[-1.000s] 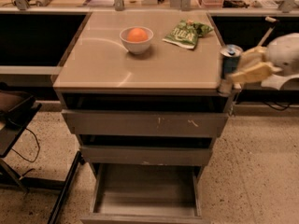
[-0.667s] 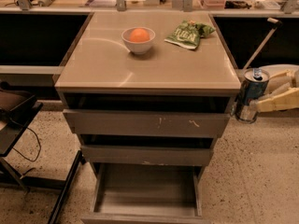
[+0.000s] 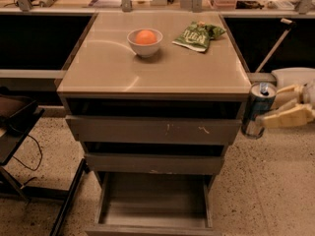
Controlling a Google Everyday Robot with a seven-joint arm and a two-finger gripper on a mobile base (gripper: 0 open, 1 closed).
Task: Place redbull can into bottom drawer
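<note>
The redbull can (image 3: 258,110) is upright in the air to the right of the drawer cabinet. My gripper (image 3: 269,113) comes in from the right edge and is shut on the can, its pale fingers (image 3: 287,117) around the can's right side. The bottom drawer (image 3: 153,204) is pulled open at the cabinet's foot, down and to the left of the can. Its grey floor is bare.
On the cabinet top (image 3: 157,68) stand a white bowl (image 3: 144,42) holding an orange and a green snack bag (image 3: 198,35). The top drawer front (image 3: 152,130) has white scratch marks; the middle drawer (image 3: 155,162) is shut. A black stand (image 3: 19,127) is at left.
My gripper has carried the can off the cabinet's right edge.
</note>
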